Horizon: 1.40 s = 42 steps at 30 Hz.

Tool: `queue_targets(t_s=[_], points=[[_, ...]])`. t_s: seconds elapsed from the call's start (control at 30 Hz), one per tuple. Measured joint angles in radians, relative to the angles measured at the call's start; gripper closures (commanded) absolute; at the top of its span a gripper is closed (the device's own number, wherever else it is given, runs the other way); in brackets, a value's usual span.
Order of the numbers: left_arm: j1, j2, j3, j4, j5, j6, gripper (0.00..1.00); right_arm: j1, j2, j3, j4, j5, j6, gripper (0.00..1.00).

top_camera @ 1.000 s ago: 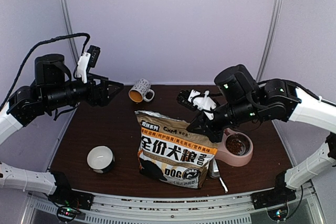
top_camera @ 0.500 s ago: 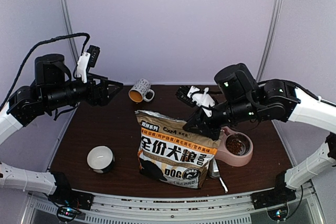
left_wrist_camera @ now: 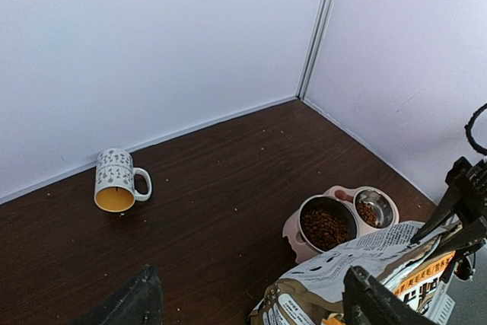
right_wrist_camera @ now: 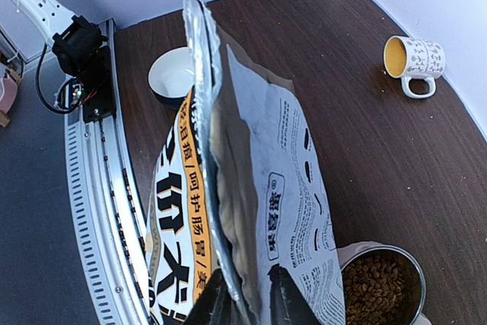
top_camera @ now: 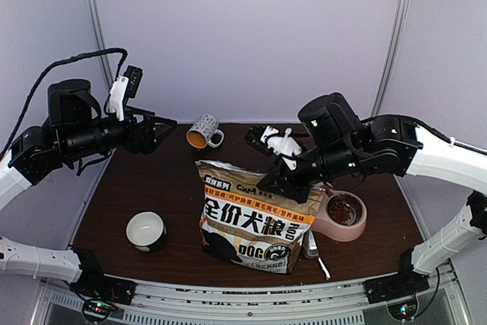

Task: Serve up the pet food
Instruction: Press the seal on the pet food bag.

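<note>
Your left end effector (top_camera: 167,125) hangs wide open at upper left above the desk (top_camera: 144,188). Your right end effector (right_wrist_camera: 245,300) straddles the top edge of the dog food bag (right_wrist_camera: 259,188); whether it pinches, you cannot tell. The kibble (top_camera: 344,208) lies in the pink double bowl (top_camera: 335,232), lower right.

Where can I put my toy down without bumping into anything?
The best bare patch of table lies between the mug, the white bowl and the bag. There is more behind the pink double bowl, toward the back corner. It is crowded where the bag, that bowl and the right gripper meet.
</note>
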Motion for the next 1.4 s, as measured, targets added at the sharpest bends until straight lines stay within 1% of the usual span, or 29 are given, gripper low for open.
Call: queue_targets(t_s=[0.1,0.47,0.5,0.6,0.7,0.77,0.9,0.97,1.0,1.03,1.07,1.27,1.33,1.4], points=[[0.000,-0.001,-0.003,0.005,0.000,0.000,0.15,0.001,0.006,0.012,-0.002,0.000,-0.008,0.99],[0.000,-0.012,-0.006,0.005,-0.007,0.000,0.15,0.013,0.011,0.016,-0.007,0.003,-0.017,1.00],[0.000,-0.013,-0.006,0.005,-0.008,0.000,0.15,0.014,0.011,0.016,-0.007,0.003,-0.016,0.98],[0.000,-0.013,-0.008,0.008,-0.010,-0.001,0.15,0.016,0.012,0.016,-0.006,0.003,-0.013,0.86],[0.000,-0.013,-0.010,0.012,-0.010,-0.002,0.15,0.023,0.018,0.016,0.010,0.004,-0.008,0.77],[0.000,-0.013,-0.010,0.012,-0.010,-0.002,0.15,0.031,0.029,0.019,0.015,0.005,-0.005,0.74],[0.000,-0.013,-0.010,0.012,-0.010,-0.003,0.15,0.055,0.065,0.048,0.014,0.030,-0.011,0.74],[0.000,-0.013,-0.010,0.012,-0.010,-0.004,0.15,0.064,0.078,0.061,0.014,0.049,-0.014,0.78],[0.000,-0.013,-0.010,0.012,-0.010,-0.004,0.15,0.066,0.081,0.064,0.014,0.057,-0.016,0.83],[0.000,-0.013,-0.010,0.012,-0.010,-0.004,0.15,0.068,0.084,0.067,0.014,0.066,-0.019,0.89],[0.000,-0.013,-0.010,0.012,-0.010,-0.004,0.15,0.070,0.085,0.068,0.014,0.077,-0.020,1.00],[0.000,-0.013,-0.011,0.014,-0.005,-0.003,0.15,0.071,0.085,0.068,0.013,0.112,-0.021,1.00],[0.000,-0.013,-0.017,0.026,0.018,0.010,0.15,0.071,0.084,0.065,0.016,0.112,-0.021,1.00],[0.001,-0.013,-0.039,0.056,0.076,0.041,0.15,0.071,0.076,0.053,0.029,0.106,-0.019,1.00]])
